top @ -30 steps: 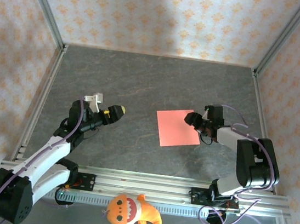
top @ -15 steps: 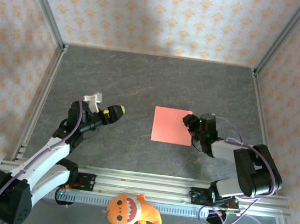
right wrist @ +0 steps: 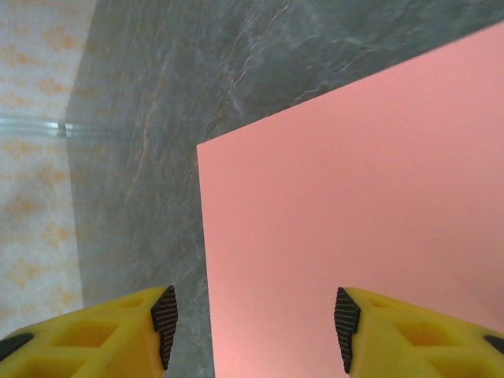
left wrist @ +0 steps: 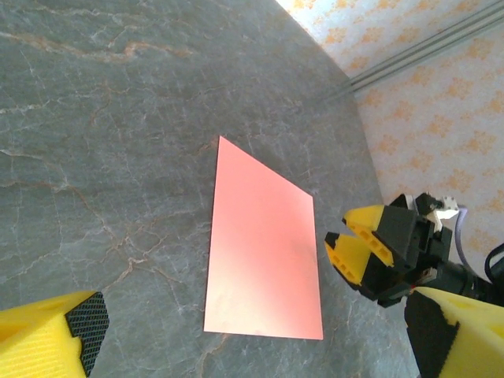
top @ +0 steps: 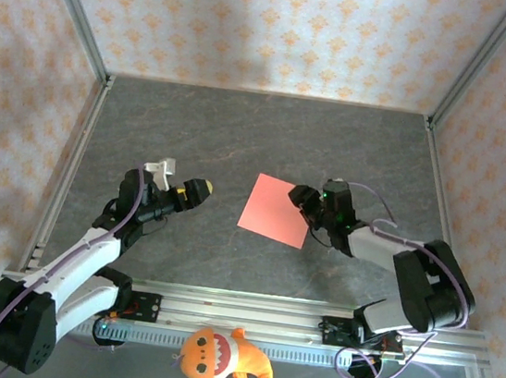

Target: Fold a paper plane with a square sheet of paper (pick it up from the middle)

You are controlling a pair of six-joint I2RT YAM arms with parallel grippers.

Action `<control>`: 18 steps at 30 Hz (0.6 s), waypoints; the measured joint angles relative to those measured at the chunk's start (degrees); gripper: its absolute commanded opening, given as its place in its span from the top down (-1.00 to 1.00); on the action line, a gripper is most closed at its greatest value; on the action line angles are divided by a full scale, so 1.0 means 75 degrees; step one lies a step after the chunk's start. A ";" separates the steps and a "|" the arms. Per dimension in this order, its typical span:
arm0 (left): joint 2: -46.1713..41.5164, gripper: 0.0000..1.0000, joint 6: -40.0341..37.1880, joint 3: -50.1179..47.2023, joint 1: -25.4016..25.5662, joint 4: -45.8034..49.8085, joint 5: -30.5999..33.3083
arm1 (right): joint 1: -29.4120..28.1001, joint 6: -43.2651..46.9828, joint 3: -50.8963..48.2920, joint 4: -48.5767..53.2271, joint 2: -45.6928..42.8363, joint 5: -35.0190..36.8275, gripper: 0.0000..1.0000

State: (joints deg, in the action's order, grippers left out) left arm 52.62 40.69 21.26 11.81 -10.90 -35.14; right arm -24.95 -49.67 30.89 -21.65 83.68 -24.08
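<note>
Paper (top: 275, 210) has slid left, pushed by the half-open, empty right gripper (top: 300, 196); left gripper (top: 183, 177) gapes wide, empty. Further dragging may crumple it.

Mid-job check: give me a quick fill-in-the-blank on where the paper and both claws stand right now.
The thin red-pink square sheet of paper lies ____ on the grey marbled table.
The right claw is at the sheet's edge with its jaws ____.
The left claw is ____ from the sheet than the right one.
The plush toy by the near rail is ____ in colour.
Missing words: flat; open; farther; orange.
</note>
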 measured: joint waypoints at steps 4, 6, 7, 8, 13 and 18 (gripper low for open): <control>0.0230 -0.98 0.0000 0.0003 0.0099 -0.0009 -0.0029 | -0.0003 0.0297 0.0102 0.0157 0.0449 -0.0312 -0.14; 0.0338 -0.98 0.0000 0.0003 0.0143 -0.0032 -0.0032 | -0.0003 0.0420 0.0117 0.0326 0.0691 -0.0425 -0.12; 0.0399 -0.98 0.0000 0.0003 0.0181 -0.0055 -0.0032 | 0.0000 0.0460 0.0128 0.0341 0.0778 -0.0460 -0.12; 0.0458 -0.98 0.0000 0.0015 0.0189 -0.0058 -0.0035 | 0.0003 0.0469 0.0160 0.0341 0.0784 -0.0484 -0.12; 0.0758 -0.98 0.0000 0.0073 0.0329 -0.0090 -0.0032 | -0.0006 0.0364 0.0160 0.0184 0.0883 -0.0539 -0.11; 0.0997 -0.98 0.0000 0.0102 0.0423 -0.0216 -0.0032 | -0.0064 -0.0242 -0.0090 -0.0493 0.0933 -0.0449 -0.11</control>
State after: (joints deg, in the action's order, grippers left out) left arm 60.10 40.69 22.02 14.98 -12.51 -35.38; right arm -25.43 -51.48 30.22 -25.34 90.67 -27.44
